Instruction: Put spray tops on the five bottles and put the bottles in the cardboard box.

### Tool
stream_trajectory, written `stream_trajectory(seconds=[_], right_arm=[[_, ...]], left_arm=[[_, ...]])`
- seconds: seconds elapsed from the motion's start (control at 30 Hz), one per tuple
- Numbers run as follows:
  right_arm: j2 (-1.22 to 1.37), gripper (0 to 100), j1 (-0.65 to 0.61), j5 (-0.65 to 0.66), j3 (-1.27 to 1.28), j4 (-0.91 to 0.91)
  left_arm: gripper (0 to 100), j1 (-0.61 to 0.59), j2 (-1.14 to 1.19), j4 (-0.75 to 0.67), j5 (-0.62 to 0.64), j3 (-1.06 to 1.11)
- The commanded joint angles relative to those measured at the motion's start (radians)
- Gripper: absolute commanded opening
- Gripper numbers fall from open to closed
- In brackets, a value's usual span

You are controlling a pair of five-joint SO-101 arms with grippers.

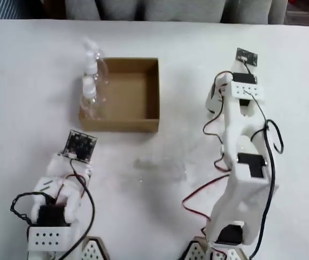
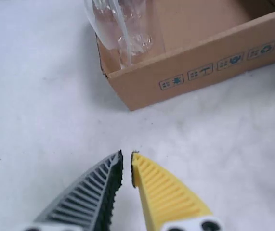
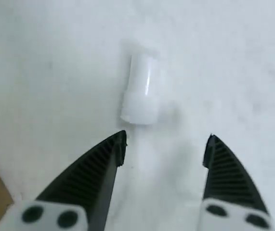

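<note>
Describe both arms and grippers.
Both arms are white with black motors. The right arm trails red and black cables, the left arm too. The left gripper has one grey and one yellow ridged finger; the right gripper two black ones.

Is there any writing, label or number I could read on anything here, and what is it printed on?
No word or number reads clearly in any view.
cardboard box, outer side wall: a row of blue boxed marks, likely handling symbols, too small and blurred to read.
</note>
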Motion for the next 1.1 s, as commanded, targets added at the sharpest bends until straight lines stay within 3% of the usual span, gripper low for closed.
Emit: stream_trajectory(seconds=[0.0, 0.17, 0.37, 0.57, 0.8, 1.07], right_arm=[[0.07, 23.7, 0.004, 0.002, -0.124, -0.018], [0.205, 22.0, 0.01, 0.002, -0.269, 0.019], [0.306, 0.6, 0.03, 0.003, -0.454, 0.139], [0.343, 1.8, 0.056, 0.009, -0.563, 0.268], [0.255, 1.5, 0.045, 0.012, -0.664, 0.55], [-0.059, 1.5, -0.044, 0.012, -0.318, 0.547]], left_arm=[[5, 0.001, -0.015, 0.005, -0.011, -0.005], [5, 0.001, -0.015, 0.005, -0.011, -0.005], [5, 0.001, -0.015, 0.005, -0.011, -0.005], [5, -0.001, -0.015, 0.005, -0.011, -0.005], [5, -0.004, -0.015, 0.003, -0.011, -0.005], [5, -0.005, -0.015, 0.003, -0.011, -0.005]])
